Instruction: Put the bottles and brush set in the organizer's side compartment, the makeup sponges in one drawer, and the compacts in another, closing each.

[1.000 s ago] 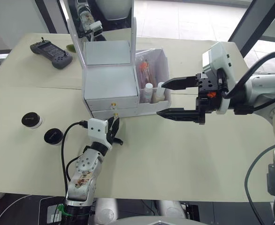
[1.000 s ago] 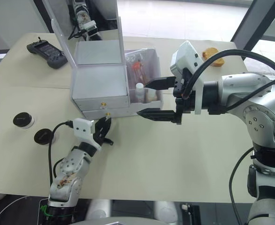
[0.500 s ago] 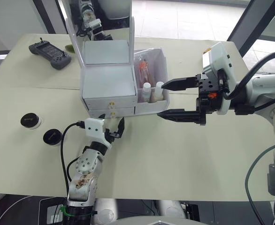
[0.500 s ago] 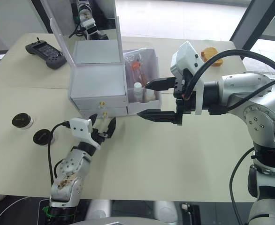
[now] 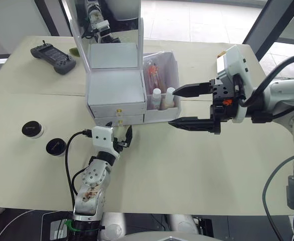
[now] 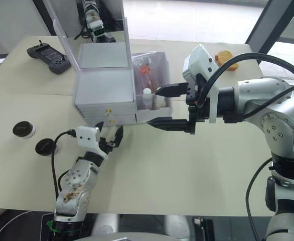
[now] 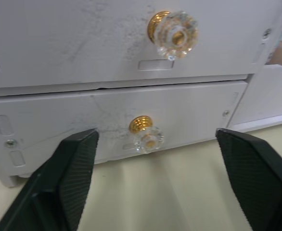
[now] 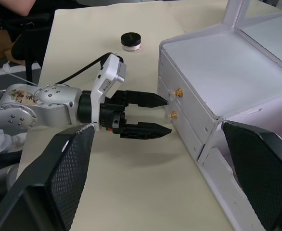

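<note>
The white organizer [image 5: 116, 89] stands mid-table with its mirror lid up and both gold-knobbed drawers shut. Its side compartment [image 5: 171, 69] holds the two bottles [image 5: 157, 98] and the brush set [image 5: 154, 73]. My left gripper [image 5: 122, 137] is open just in front of the lower drawer knob [image 7: 146, 134], fingers [image 7: 76, 163] on either side of it without touching. My right gripper [image 5: 186, 106] hovers open, empty, beside the side compartment. Two compacts [image 5: 32, 129] [image 5: 56, 146] lie on the table to the left. The makeup sponges are out of view.
A black handheld controller [image 5: 55, 55] lies at the back left. An orange-brown lump [image 6: 224, 56] sits at the back right. The upright mirror lid [image 5: 112, 22] rises behind the drawers. A person sits beyond the table's left end [image 8: 16, 7].
My left gripper's fingers, nearly shut a second ago, have spread open in front of the lower drawer. The right arm has stayed where it was.
</note>
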Motion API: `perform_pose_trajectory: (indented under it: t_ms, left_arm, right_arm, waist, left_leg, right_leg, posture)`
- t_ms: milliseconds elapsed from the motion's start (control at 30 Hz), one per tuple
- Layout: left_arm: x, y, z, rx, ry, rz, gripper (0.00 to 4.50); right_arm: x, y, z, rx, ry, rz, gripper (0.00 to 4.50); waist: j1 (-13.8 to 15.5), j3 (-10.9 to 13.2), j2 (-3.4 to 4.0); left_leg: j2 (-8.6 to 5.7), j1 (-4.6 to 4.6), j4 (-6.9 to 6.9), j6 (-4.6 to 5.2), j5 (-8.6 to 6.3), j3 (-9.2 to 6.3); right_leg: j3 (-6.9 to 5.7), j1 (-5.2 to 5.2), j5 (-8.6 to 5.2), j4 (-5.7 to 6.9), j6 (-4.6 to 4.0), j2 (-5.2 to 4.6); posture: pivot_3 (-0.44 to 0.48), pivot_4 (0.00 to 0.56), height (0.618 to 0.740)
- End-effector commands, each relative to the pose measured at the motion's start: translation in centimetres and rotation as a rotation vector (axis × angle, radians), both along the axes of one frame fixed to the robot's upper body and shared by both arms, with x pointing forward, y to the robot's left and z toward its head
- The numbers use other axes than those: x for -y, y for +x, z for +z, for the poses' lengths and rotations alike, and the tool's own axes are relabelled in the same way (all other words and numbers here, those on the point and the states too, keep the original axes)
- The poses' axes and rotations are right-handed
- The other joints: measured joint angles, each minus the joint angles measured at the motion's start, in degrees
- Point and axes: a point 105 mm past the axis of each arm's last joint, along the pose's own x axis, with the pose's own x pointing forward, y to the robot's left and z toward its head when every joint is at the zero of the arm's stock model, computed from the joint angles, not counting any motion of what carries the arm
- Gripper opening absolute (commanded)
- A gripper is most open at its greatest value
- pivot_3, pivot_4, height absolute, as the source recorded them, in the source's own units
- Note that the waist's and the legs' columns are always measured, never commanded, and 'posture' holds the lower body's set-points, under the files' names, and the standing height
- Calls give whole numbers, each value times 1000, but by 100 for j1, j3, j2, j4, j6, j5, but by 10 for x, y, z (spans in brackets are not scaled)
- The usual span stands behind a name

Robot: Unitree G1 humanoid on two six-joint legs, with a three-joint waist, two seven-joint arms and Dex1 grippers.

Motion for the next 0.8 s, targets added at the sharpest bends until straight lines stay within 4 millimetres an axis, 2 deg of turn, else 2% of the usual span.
perform_pose_trajectory:
  t_ms: [33, 300, 533, 633, 800]
  left_arm:
    - [-16, 5, 12, 52, 18, 73, 3589]
    - [-11, 10, 14, 67, 16, 46, 3589]
    - [5, 11, 17, 88, 11, -22, 3589]
    - [7, 10, 17, 86, -8, -27, 2995]
    - [10, 8, 17, 86, -37, -19, 1414]
  right_arm:
    - [-2, -5, 10, 52, -10, 14, 4500]
    - [-2, -4, 11, 62, -7, 12, 4500]
    - [-3, -4, 11, 64, -6, 9, 4500]
    - [-3, -4, 11, 65, -8, 8, 4500]
    - [-2, -4, 12, 63, -17, 5, 4500]
  waist:
    - [0, 0, 0]
    - [18, 0, 0]
    - [29, 0, 0]
    - [39, 0, 0]
    - [30, 0, 0]
  left_leg:
    - [0, 0, 0, 0, 0, 0]
    - [0, -1, 0, 0, 0, 0]
    - [0, -2, 1, 0, 0, 1]
    - [0, -5, 1, -1, 0, 1]
    - [0, -14, -2, 0, 0, 1]
  right_leg:
    - [0, 0, 0, 0, 0, 0]
    - [0, 0, 0, -2, 0, 0]
    - [0, 1, 0, -4, -1, 0]
    - [0, 1, 2, -11, -1, -1]
    - [0, 2, 25, -35, 16, -1]
  posture:
    - [0, 150, 705]
    - [0, 150, 705]
    - [0, 150, 705]
    - [0, 150, 705]
    - [0, 150, 705]
